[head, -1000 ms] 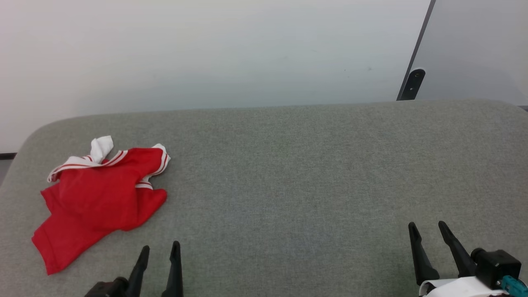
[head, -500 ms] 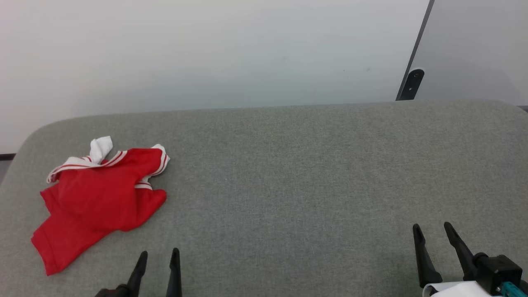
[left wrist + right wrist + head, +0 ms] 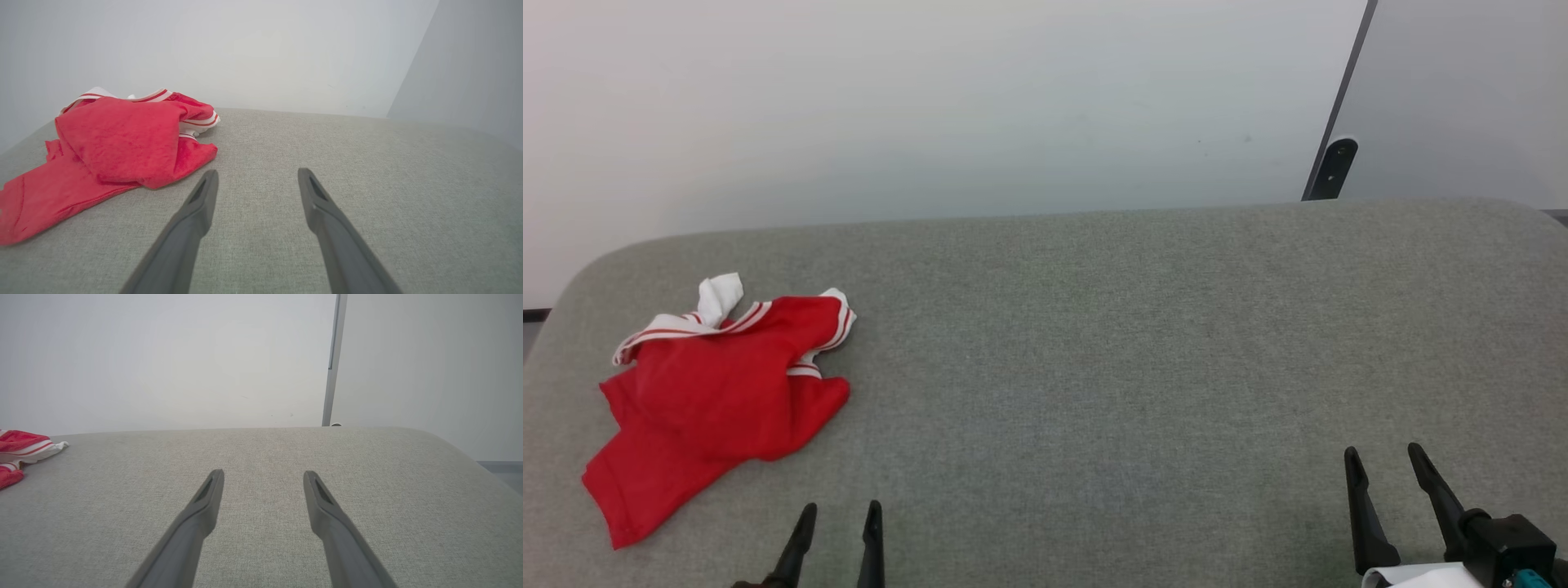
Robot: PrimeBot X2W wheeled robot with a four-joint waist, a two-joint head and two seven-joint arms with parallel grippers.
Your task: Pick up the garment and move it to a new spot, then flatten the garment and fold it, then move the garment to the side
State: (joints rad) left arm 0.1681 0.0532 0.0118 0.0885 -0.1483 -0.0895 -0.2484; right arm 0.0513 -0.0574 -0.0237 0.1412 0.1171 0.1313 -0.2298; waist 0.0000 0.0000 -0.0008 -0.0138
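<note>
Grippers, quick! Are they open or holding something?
Left gripper: open, holding nothing.
Right gripper: open, holding nothing.

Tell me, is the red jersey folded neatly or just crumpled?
Crumpled, not folded: the garment lies in a loose heap, layers overlapping unevenly, its striped trim bunched along the far edge.

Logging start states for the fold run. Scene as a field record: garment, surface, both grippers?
garment: red jersey, crumpled, on the surface's left side
surface: grey fabric-covered top
left gripper: open, holding nothing, near garment, not touching
right gripper: open, holding nothing, far right, apart from garment
task stage: garment not yet picked up
</note>
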